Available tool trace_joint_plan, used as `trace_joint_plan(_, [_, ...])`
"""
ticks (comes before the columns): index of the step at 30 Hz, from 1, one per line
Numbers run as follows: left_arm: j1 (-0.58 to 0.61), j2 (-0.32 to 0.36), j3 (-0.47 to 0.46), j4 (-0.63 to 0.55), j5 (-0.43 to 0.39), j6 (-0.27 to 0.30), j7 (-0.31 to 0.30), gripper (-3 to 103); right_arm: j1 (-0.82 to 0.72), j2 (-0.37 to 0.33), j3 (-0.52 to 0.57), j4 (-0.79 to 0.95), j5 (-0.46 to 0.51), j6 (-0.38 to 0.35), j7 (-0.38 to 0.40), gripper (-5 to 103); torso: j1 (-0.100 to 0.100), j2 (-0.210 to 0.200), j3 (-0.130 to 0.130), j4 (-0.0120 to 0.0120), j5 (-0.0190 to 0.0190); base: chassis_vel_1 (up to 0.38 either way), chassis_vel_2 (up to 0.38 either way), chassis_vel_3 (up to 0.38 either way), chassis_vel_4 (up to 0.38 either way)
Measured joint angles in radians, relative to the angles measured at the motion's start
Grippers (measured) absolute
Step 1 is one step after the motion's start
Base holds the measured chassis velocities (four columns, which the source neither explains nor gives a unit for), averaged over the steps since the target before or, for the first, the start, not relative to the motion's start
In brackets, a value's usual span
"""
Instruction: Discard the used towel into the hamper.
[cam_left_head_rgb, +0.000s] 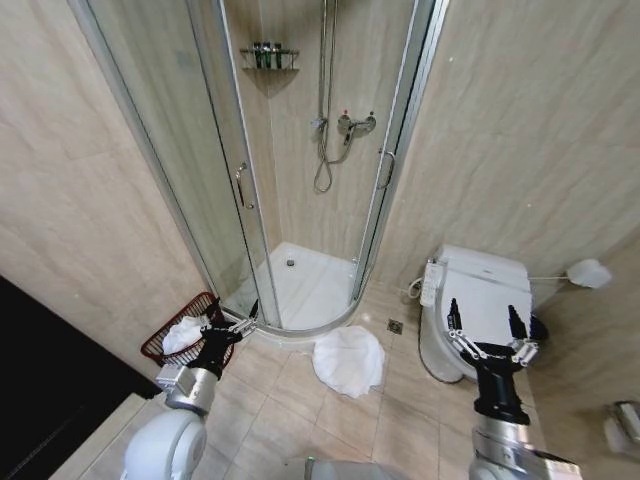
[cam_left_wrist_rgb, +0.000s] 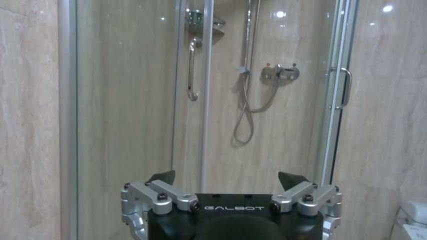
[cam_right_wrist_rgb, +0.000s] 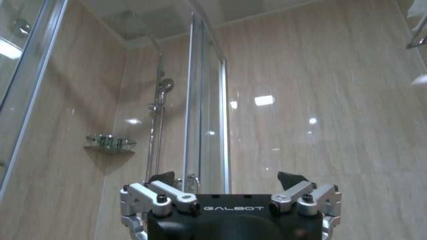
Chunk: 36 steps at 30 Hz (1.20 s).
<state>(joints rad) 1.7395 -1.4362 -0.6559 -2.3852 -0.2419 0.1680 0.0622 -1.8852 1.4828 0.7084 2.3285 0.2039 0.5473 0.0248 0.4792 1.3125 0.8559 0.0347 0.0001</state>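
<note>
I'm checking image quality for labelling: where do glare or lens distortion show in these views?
Head view: wide-angle bending of the curved glass shower enclosure. Left wrist view: small lamp glints on the glossy beige tiled wall. Right wrist view: bright lamp reflections on that wall.

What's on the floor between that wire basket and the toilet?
In the head view, a crumpled white towel lies on the floor tiles between the hamper and the toilet, just outside the shower's curved step. The left gripper hovers beside the hamper.
</note>
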Motion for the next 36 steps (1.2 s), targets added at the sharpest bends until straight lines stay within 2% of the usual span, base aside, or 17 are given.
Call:
trace_joint_plan(15, [0.0,0.0,0.0,0.0,0.0,0.0,0.0,100,-0.006,0.003,-0.008,-0.011,-0.012,-0.021,0.029,100,-0.039,-0.087,-0.048,0.0,-0.0001,0.0,0.0,0.0,0.0])
trace_joint_plan(24, [0.0,0.0,0.0,0.0,0.0,0.0,0.0,100,-0.025,-0.004,-0.01,-0.008,0.009,-0.058,0.037,100,-0.062,-0.137,-0.075,0.0,0.0,0.0,0.0,0.0,0.0])
trace_joint_plan(30, [0.0,0.0,0.0,0.0,0.0,0.0,0.0,100,-0.041,-0.018,-0.011,-0.009,0.058,-0.135,0.036,100,-0.078,-0.172,-0.095,0.0,-0.0001,0.0,0.0,0.0,0.0])
trace_joint_plan(36, [0.0,0.0,0.0,0.0,0.0,0.0,0.0,100,-0.048,-0.025,-0.017,-0.034,0.084,-0.159,0.051,100,-0.095,-0.21,-0.115,0.0,-0.0001,0.0,0.0,0.0,0.0])
